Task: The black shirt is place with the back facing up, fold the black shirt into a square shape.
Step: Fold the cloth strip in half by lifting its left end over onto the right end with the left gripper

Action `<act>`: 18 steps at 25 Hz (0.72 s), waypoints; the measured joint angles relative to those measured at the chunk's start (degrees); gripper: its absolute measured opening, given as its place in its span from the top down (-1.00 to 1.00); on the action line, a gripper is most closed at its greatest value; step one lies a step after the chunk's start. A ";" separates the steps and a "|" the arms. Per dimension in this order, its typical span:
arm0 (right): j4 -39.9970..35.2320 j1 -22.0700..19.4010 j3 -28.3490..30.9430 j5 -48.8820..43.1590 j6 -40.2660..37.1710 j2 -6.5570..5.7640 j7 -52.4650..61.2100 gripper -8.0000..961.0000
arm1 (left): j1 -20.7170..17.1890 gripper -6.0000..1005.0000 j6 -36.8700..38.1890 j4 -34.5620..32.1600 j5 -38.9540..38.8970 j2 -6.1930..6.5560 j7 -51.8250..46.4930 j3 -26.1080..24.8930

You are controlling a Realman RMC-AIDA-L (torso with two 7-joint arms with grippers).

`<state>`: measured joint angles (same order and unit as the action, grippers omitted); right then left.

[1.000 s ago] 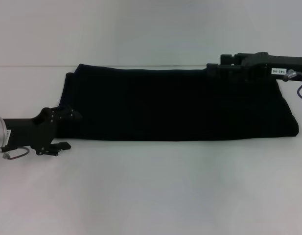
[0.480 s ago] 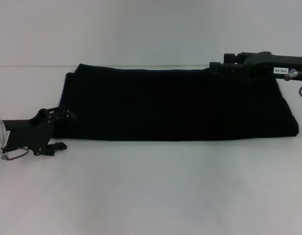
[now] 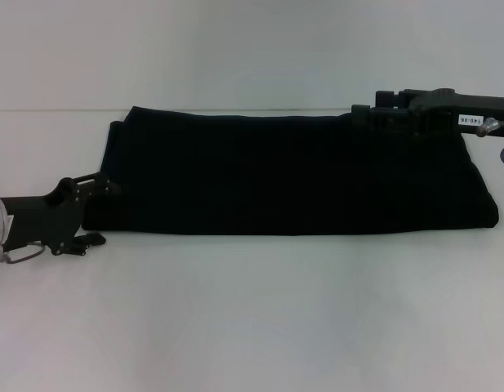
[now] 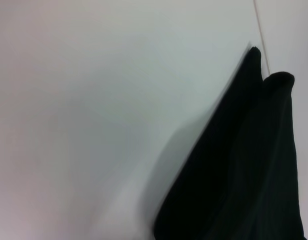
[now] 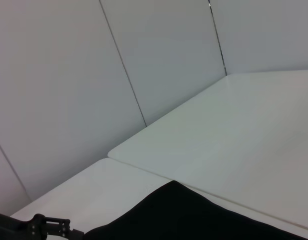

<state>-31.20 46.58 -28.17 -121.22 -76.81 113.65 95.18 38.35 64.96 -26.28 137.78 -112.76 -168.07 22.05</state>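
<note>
**Long band folded — end-over-end fold pending**

Lying across the middle of the plain white counter [image 3: 252,318] as a long, narrow band: the large plain black soft-fabric shirt [image 3: 292,175], sleeves and sides already tucked in, no lettering showing. Judging the lengthwise folds done and the step in hand to be the crosswise fold that brings the band to a square.

Hovering low at the shirt's near-left corner — the black left gripper [image 3: 82,214], fingers spread, one above and one below the level of the hem, just beside the cloth but not clearly closed on it. Showing in the left wrist view only the layered, rounded fold edges of the cloth [image 4: 243,170] against the counter.

Reaching in over the far-right corner — the black right gripper [image 3: 367,113], held well above the fabric edge; its fingers are parted, not pinching, dark against dark.

Calling next, by this reading, for a firm pinch through all layers at one end, then lifting and carrying that end over the other — keeping edges aligned, avoiding dragging the lower layers out of square.
</note>
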 joint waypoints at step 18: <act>0.00 -0.24 -0.05 1.26 -0.30 0.07 0.34 -0.57 | 0.57 -0.85 -3.46 0.00 -0.37 -0.09 2.02 0.01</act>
<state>-31.20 46.35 -28.22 -119.97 -77.11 113.73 95.52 38.92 61.50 -26.28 137.41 -112.85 -166.05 22.06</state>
